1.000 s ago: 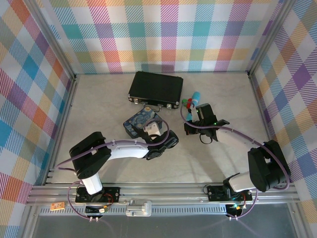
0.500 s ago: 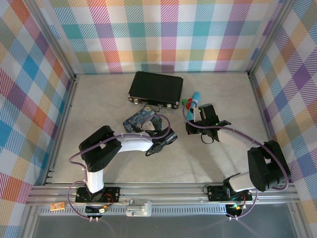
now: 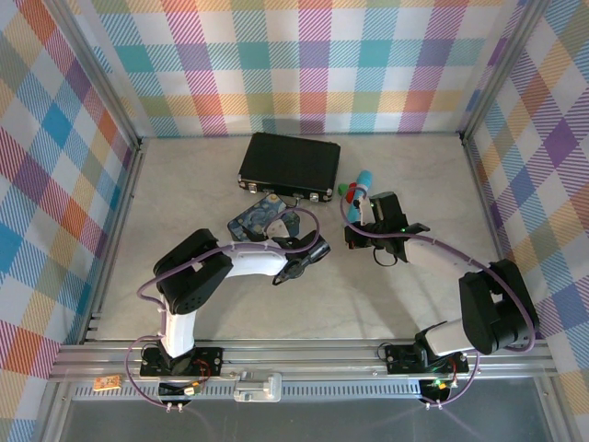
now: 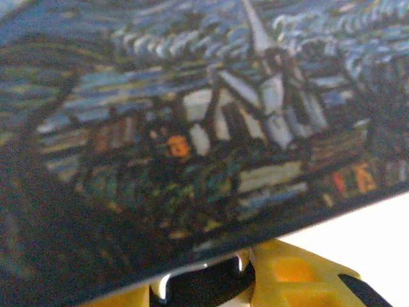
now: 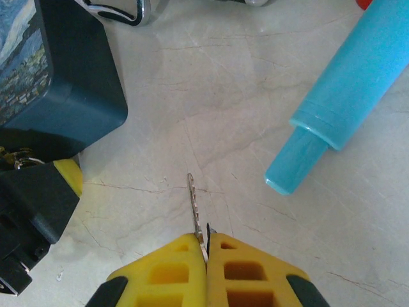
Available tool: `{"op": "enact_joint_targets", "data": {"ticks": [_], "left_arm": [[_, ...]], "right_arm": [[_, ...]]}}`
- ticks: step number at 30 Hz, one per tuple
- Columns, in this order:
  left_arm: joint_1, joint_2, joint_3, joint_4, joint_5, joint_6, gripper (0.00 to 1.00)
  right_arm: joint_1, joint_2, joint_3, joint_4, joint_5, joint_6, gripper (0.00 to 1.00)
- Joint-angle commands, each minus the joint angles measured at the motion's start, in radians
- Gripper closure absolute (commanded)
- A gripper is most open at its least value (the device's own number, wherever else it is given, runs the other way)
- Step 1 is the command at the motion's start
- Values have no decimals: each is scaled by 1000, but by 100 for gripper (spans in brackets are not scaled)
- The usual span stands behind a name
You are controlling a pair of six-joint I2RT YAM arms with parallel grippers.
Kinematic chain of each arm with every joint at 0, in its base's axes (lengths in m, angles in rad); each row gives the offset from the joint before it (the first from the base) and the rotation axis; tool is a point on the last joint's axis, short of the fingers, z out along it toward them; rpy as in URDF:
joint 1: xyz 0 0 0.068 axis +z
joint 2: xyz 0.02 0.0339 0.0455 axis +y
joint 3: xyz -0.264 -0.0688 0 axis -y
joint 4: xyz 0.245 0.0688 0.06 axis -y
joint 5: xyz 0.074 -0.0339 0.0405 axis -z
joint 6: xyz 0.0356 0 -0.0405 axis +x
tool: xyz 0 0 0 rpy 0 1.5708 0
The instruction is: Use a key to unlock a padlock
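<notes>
My left gripper (image 3: 296, 247) is pressed up against the blue painted tin (image 3: 265, 219). In the left wrist view its yellow fingers (image 4: 291, 281) sit either side of a small dark thing with silvery glints, the padlock (image 4: 204, 289), just under the tin's edge (image 4: 192, 160). Left gripper (image 4: 206, 293) is shut on it. My right gripper (image 3: 353, 238) hovers to the right of the tin, shut on the key (image 5: 193, 204). The thin toothed blade sticks out ahead of the closed fingertips (image 5: 206, 242), above bare table.
A black case with metal latches (image 3: 289, 164) lies at the back. A teal pen-like stick (image 5: 348, 96) lies right of the key, beside red and green bits (image 3: 348, 191). The tin's dark corner (image 5: 77, 96) and the left gripper's finger (image 5: 67, 176) stand left of the key.
The left gripper has moved up and back against the tin and its jaws have narrowed. The tin has shifted slightly back and left. The right gripper has barely moved.
</notes>
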State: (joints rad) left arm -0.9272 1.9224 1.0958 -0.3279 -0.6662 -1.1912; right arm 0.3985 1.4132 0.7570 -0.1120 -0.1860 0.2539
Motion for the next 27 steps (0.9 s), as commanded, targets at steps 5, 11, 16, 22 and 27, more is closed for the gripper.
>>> {"op": "enact_joint_targets", "data": {"ticks": [5,11,16,22,27], "left_arm": [[27,-24,-96,105,32,-21,79],[32,-86,-158,136,90,-28,79],[73,-154,-208,183,244,-35,80],[92,-246,-254,209,334,-83,81],[94,-296,-271,200,339,-92,77]], "right_arm": [[-6,30,28,3,-51,-1,100],[-7,38,44,-7,-62,-2,100],[-6,39,9,49,-161,-8,100],[2,43,-52,138,-266,9,100],[28,41,-78,173,-281,32,100]]}}
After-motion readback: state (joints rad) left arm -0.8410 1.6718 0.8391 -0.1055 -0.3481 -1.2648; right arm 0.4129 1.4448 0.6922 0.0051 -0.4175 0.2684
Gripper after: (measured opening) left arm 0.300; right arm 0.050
